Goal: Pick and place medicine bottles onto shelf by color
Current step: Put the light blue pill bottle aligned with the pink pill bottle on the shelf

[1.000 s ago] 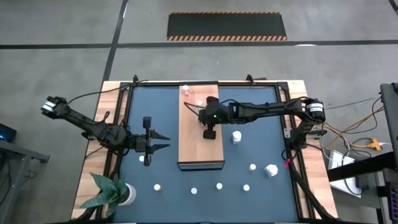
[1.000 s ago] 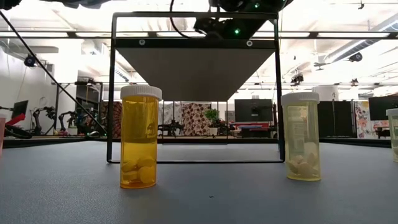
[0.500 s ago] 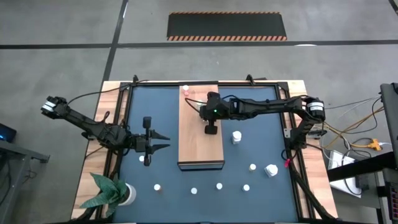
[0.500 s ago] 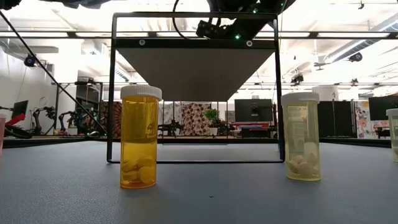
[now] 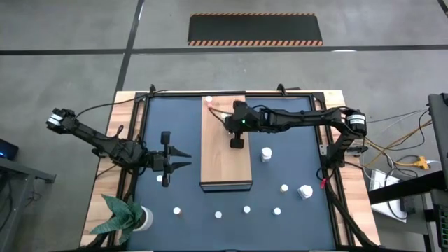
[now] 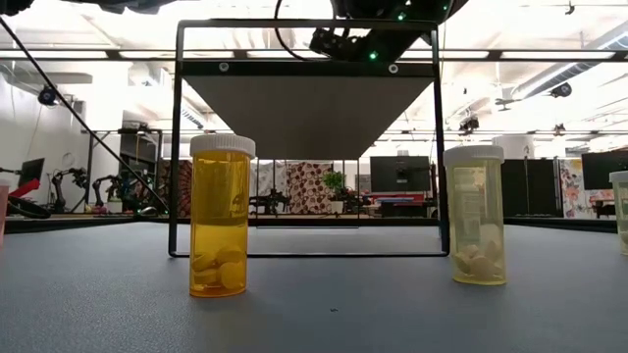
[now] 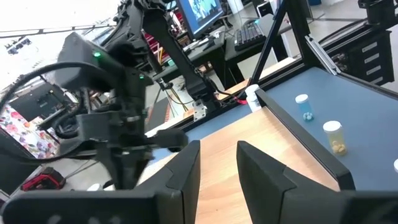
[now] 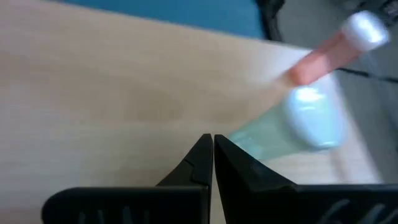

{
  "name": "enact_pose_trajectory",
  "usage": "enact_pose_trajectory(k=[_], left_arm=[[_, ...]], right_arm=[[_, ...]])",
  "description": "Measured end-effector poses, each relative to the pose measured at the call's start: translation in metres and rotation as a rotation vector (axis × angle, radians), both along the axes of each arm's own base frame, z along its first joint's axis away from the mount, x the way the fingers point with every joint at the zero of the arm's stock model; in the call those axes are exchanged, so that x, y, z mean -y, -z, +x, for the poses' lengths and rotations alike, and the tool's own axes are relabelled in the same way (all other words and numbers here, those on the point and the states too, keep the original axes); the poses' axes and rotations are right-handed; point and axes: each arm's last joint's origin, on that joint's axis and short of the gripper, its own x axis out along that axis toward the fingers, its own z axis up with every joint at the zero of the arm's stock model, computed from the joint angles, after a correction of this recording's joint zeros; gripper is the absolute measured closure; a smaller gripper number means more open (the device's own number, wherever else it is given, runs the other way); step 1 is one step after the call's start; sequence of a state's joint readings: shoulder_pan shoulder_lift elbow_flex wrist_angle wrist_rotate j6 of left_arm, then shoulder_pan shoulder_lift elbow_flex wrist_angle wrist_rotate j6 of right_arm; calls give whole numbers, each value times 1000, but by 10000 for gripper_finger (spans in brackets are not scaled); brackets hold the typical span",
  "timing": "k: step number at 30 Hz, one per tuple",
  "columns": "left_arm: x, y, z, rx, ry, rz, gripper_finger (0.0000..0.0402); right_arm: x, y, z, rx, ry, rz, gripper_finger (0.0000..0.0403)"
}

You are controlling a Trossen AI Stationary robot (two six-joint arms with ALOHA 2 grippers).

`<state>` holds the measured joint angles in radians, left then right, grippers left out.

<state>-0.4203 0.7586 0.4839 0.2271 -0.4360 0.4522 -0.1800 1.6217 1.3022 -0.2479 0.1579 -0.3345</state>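
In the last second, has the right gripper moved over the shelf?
Yes. In the high view the right gripper has moved along the shelf toward its far end, away from the dark front edge, jaws shut.

My right arm stretches in from the right edge of the high view toward the centre, wrist bent, so my right gripper [image 5: 237, 143] hangs just above the middle of the frame. Its fingertips [image 8: 206, 149] are pressed together with nothing between them. My left arm angles in from the left edge, and my left gripper [image 5: 183, 159] sits left of centre, fingers [image 7: 186, 171] parted around nothing.
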Motion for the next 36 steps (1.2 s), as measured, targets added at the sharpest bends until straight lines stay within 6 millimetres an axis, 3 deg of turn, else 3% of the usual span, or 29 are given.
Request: enact_pose_trajectory(k=[4,13,19,27,36], left_arm=[[0,0,0,1,0,-1,314],[0,0,0,1,0,0,314],[0,0,0,1,0,0,314],[0,0,0,1,0,0,314],[0,0,0,1,0,0,314]], right_arm=[[11,0,-3,-3,22,-2,394],[10,0,-1,11,-2,5,394],[27,2,0,26,14,-31,394],[24,4,-1,3,0,-22,394],[43,-1,-3,39,20,-82,394]])
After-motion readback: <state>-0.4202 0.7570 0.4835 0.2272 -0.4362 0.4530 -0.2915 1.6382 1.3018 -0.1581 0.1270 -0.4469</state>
